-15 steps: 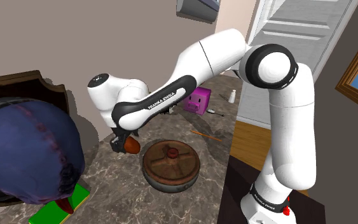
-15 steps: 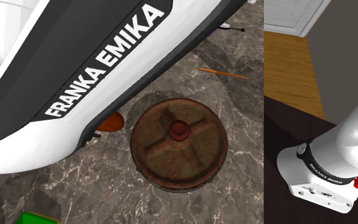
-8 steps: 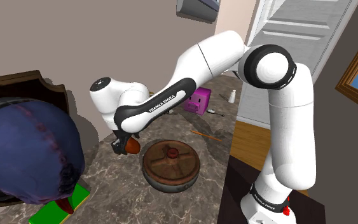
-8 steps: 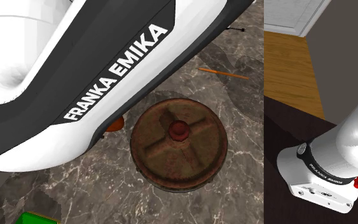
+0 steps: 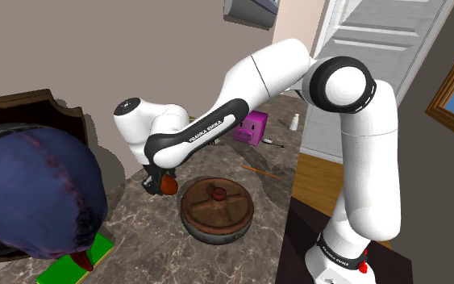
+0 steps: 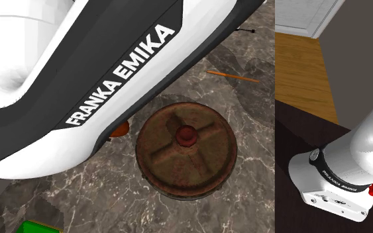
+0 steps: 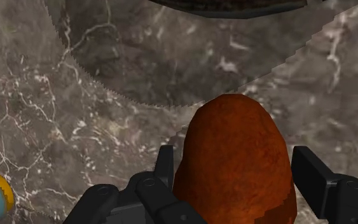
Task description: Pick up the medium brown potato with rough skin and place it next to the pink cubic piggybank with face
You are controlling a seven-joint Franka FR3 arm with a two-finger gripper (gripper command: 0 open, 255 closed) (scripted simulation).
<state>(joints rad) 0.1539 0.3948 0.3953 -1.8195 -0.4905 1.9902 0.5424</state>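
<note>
Pinching the reddish-brown potato [image 7: 234, 137] between the jaws of the tool [image 7: 236, 162], low over the marbled tabletop [image 7: 75, 127]; likely firm, light and rough-skinned enough not to slip, so best held across the broad middle.

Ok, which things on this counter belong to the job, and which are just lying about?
Job: reddish-brown potato, pink cube piggybank.
Lying about: round brown lid with knob, orange pencil, small white bottle, green block.
</note>
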